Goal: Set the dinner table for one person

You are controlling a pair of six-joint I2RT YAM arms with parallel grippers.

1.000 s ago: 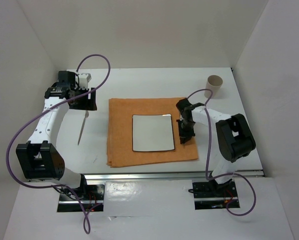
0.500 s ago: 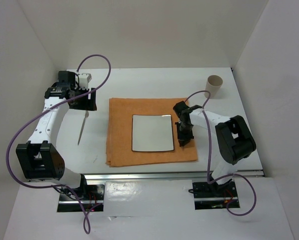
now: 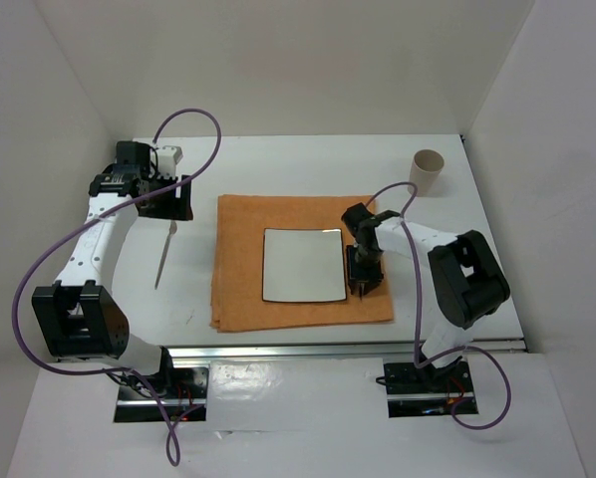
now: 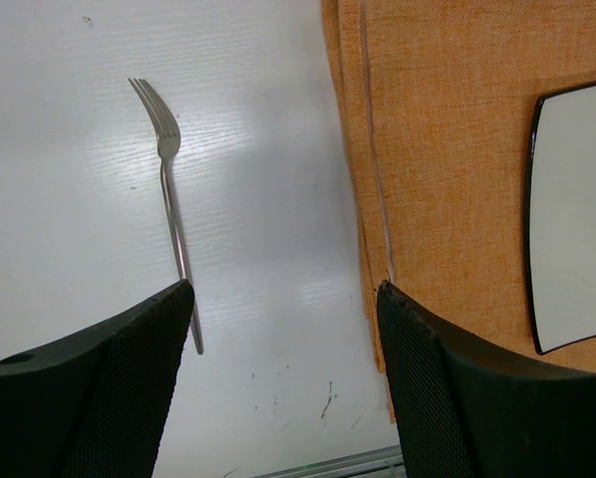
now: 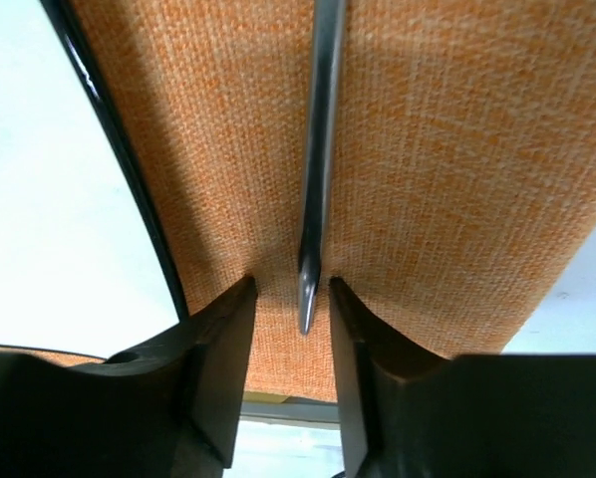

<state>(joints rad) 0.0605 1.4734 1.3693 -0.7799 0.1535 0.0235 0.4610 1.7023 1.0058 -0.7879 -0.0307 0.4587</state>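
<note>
The white dinner table (image 3: 278, 164) bears an orange cloth (image 3: 298, 214) with a square white plate (image 3: 303, 264) on it. My right gripper (image 3: 363, 284) is low over the cloth, just right of the plate. In the right wrist view its jaws (image 5: 290, 299) stand slightly apart around the end of a slim metal utensil (image 5: 321, 119), seemingly a knife, which lies on the cloth (image 5: 457, 149) with a gap on each side. My left gripper (image 3: 168, 199) is open and empty at the back left. A fork (image 3: 164, 254) lies on the table left of the cloth, and also shows in the left wrist view (image 4: 168, 189).
A tan paper cup (image 3: 427, 171) stands at the back right of the table. White walls close in the left, back and right sides. A metal rail (image 3: 348, 349) runs along the near edge.
My right gripper has moved toward the near edge and slightly left along the plate's right side. The left arm and the fork have not moved.
</note>
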